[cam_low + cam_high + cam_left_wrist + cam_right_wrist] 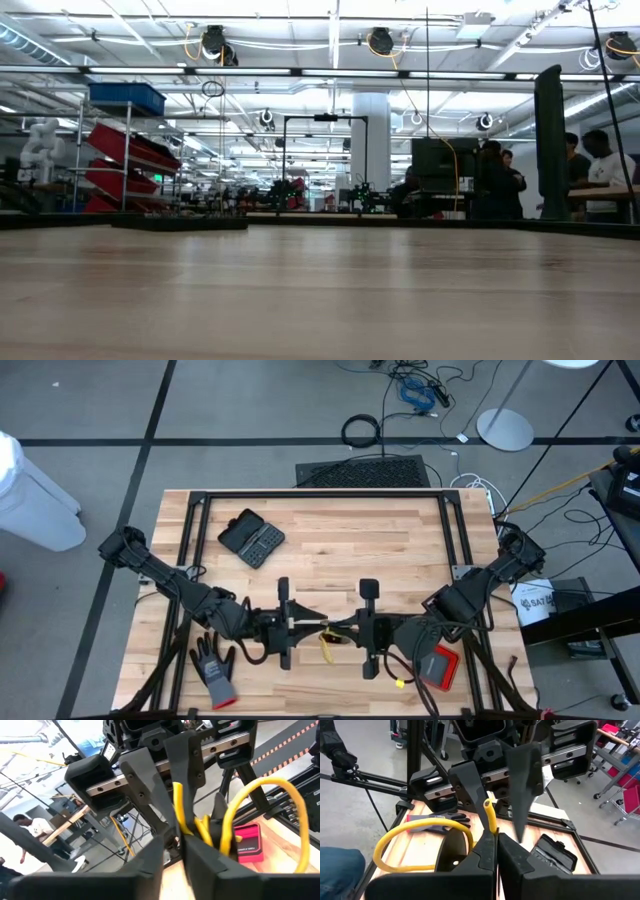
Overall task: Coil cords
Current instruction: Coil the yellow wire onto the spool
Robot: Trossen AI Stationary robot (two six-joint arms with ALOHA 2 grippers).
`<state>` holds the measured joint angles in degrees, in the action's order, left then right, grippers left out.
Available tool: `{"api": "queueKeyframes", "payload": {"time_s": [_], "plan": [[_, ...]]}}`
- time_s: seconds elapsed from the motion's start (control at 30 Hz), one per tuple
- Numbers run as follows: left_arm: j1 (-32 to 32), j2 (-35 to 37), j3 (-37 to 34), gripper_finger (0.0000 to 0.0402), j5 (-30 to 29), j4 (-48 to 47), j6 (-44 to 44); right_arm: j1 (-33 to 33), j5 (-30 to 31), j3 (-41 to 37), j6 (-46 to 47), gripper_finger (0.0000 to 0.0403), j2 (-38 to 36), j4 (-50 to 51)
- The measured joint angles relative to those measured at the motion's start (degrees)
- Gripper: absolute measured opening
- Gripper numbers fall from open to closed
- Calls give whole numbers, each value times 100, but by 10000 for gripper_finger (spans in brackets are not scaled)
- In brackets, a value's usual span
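Evidently a hand-over within the coiling is in hand: near the middle of the table, the yellow cord is pinched by the right pincer, pressed together on it, while the left pincer stands slightly spread around it. Next, the loop is judged to need drawing round.

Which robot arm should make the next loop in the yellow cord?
Probably the left. The right gripper is shut on the yellow cord, anchoring it, while the left gripper meets it at the table's near middle, fingers slightly apart around the cord, so freer to move.
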<state>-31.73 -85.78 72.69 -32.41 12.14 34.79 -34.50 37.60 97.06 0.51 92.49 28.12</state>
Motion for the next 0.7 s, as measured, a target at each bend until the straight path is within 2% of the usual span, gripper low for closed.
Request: {"api": "queueKeyframes", "payload": {"time_s": [0.13,0.27,0.47,0.6,0.7], "plan": [[-7,2,0,148,-260,71,-114,1,6,-2,-39,0,2,14],[-55,5,0,189,-720,132,-132,-5,207,-2,-114,0,2,17],[-329,150,0,203,-1207,128,119,-42,319,-4,-229,0,-64,28],[-674,296,0,203,-1169,127,149,-46,438,-3,-304,0,-173,42],[-967,330,2,203,-950,127,-155,-44,642,-4,-358,0,-275,53]]}}
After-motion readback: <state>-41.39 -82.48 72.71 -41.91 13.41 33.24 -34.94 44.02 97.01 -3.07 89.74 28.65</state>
